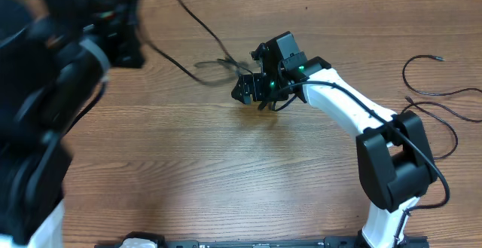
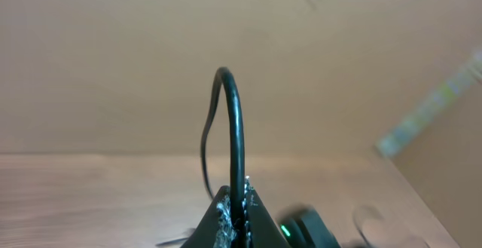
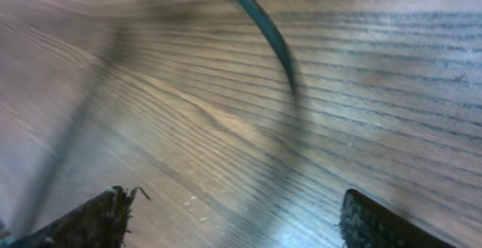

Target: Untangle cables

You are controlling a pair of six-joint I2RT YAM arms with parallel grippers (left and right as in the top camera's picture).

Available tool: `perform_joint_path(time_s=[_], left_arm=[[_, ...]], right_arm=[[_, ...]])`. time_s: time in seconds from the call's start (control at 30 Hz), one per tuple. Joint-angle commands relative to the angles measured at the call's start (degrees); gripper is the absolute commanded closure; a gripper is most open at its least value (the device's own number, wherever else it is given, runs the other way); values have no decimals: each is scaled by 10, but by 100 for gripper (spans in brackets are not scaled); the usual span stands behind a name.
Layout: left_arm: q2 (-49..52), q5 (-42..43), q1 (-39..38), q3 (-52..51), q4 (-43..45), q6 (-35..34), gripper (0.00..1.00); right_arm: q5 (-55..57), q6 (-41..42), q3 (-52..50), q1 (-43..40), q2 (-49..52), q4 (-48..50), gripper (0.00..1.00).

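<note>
A thin black cable (image 2: 238,120) arches up out of my left gripper (image 2: 239,206), which is shut on it, and drops back toward the table. My left arm (image 1: 113,29) is raised at the far left, blurred. From it the cable (image 1: 197,23) runs down to a small tangle (image 1: 226,65) at the table's middle. Just right of that tangle, my right gripper (image 1: 254,96) hovers low over the wood. It is open, fingers (image 3: 98,221) wide apart with nothing between them. A blurred stretch of cable (image 3: 265,29) lies ahead of them.
Two separate loose cable loops (image 1: 425,78) (image 1: 444,124) lie at the table's right side, behind my white right arm (image 1: 354,105). A dark rail (image 1: 263,243) runs along the near edge of the wooden table (image 1: 188,172).
</note>
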Motion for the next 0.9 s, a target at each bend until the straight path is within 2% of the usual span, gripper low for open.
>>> perform_joint_path(time_s=[0.0, 0.1, 0.2, 0.4, 0.63, 0.7, 0.87], left_arm=[[-31, -142, 26, 8, -3, -32, 96], [-57, -235, 35, 8, -15, -52, 96], [-71, -285, 35, 8, -29, -61, 96], [-73, -292, 35, 2, -59, -72, 96], [-52, -311, 35, 0, -77, -87, 96], [-45, -312, 35, 0, -80, -89, 96], [-30, -311, 35, 0, -83, -91, 96]], right_arm=[[9, 0, -4, 0, 16, 8, 15], [9, 0, -4, 0, 20, 10, 16], [9, 0, -4, 0, 20, 10, 17], [14, 3, -4, 0, 20, 12, 22], [144, 140, -4, -1, 20, -13, 32], [150, 149, -4, -1, 20, -15, 32], [94, 126, 5, -5, 18, -29, 6]])
